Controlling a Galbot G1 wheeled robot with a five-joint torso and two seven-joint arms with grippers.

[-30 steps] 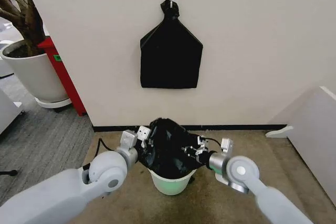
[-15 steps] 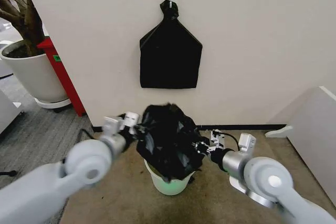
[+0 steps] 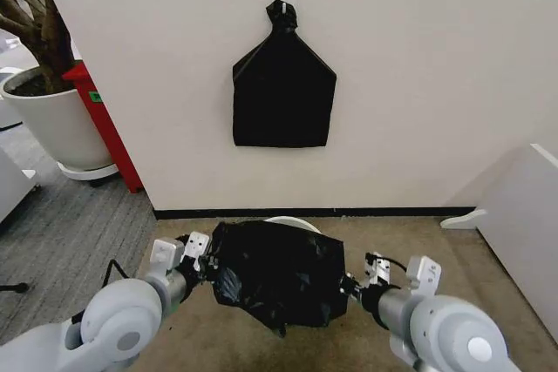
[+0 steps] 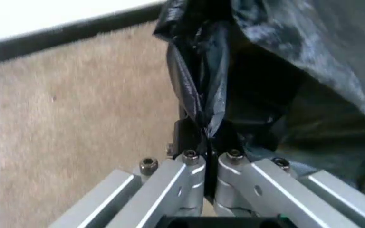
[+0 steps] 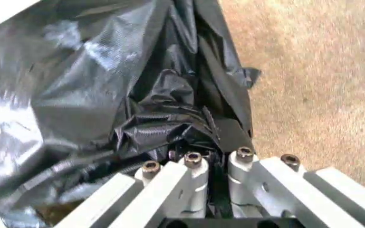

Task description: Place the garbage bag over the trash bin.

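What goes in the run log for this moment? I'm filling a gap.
left gripper: shut on garbage bag | right gripper: shut on garbage bag | bag stretched between grippers above trash bin | bin mostly hidden

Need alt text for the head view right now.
Both pincers hold the black garbage bag stretched between them, left pincer and right pincer at its sides. The trash bin rim peeks out behind it, near the wall.

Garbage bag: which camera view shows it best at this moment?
The head view: the whole garbage bag hangs stretched between the left end effector and right end effector, hiding most of the trash bin. Each wrist view shows just a pinched bag edge up close.
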